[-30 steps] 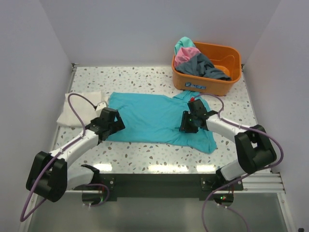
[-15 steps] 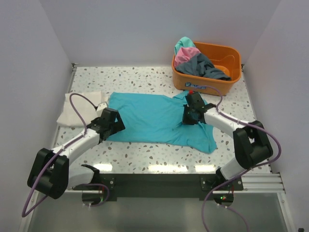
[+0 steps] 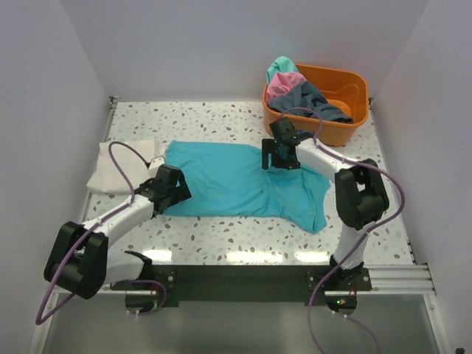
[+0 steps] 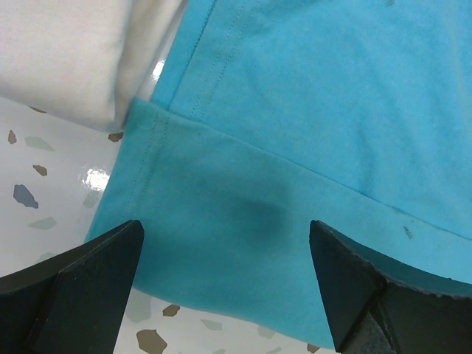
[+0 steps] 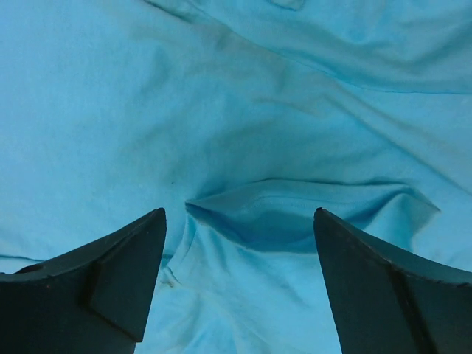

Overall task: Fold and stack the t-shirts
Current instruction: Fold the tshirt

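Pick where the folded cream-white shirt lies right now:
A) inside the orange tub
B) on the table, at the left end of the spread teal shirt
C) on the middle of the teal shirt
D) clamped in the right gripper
B: the top view shows the cream-white shirt lying folded on the table by the left end of the spread teal shirt, far from the orange tub.
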You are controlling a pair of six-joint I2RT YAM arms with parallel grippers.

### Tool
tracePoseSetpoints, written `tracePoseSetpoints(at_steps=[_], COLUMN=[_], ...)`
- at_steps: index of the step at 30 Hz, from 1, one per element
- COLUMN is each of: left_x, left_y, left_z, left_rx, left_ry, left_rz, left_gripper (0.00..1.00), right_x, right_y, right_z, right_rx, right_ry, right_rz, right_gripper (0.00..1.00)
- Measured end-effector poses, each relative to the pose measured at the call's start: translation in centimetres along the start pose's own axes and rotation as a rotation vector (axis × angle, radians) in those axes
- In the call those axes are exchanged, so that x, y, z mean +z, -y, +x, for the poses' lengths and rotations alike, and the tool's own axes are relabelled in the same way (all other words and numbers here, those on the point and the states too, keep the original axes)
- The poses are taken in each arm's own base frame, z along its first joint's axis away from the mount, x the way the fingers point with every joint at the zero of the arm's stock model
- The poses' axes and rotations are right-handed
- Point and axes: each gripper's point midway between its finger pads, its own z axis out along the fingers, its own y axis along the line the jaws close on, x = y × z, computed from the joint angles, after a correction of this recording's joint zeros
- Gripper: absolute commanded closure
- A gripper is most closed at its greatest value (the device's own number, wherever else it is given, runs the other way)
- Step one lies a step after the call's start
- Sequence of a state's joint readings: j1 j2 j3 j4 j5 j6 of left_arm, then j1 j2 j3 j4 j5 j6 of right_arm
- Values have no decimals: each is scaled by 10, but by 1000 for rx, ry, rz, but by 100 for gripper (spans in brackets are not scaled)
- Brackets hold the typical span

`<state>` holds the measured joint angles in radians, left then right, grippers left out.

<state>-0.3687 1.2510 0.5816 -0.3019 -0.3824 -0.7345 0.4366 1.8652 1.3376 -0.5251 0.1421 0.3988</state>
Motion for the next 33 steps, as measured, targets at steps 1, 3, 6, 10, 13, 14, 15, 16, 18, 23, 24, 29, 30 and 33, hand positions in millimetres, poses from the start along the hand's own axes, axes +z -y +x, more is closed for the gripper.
tracePoseSetpoints(at_steps=[1,3,6,10,13,14,15,16,18,23,24,29,30,33], left_x=[0,-1,-2,-2,1,3,6,8,15,23,22,16,14,5], left_y=[0,2,5,13,24,28,32,35,36,35,35,27,25,18], left_z=[-1,-3,-7,-11,-14,-14,-14,-12,-6,0,0,5,7,15], left_rx=[3,4,0,-3,-10,-11,-12,-11,-6,-5,-8,-50,-58,-90], left_ry=[1,5,13,20,19,16,12,5,-17,-28,-21,-1,-2,-3], left_rz=[1,4,13,46,83,96,105,112,109,104,107,113,113,132], left_gripper=[0,0,0,0,0,0,0,0,0,0,0,0,0,0], right_x=[-3,-9,-27,-71,-87,-86,-84,-80,-73,-63,-63,-63,-65,-71], right_y=[1,5,15,35,40,42,43,46,54,68,71,82,84,88], right_z=[-2,-5,6,47,83,97,107,125,149,177,177,169,167,170], right_rx=[-1,1,8,85,155,174,189,208,231,287,308,491,522,564], right_ry=[1,14,25,49,47,26,14,-20,-70,-122,-117,-60,-44,-6], right_rz=[9,27,40,16,-38,-49,-51,-51,-25,36,45,-8,-20,-48], right_gripper=[13,1,1,1,1,1,1,1,1,1,1,1,1,1])
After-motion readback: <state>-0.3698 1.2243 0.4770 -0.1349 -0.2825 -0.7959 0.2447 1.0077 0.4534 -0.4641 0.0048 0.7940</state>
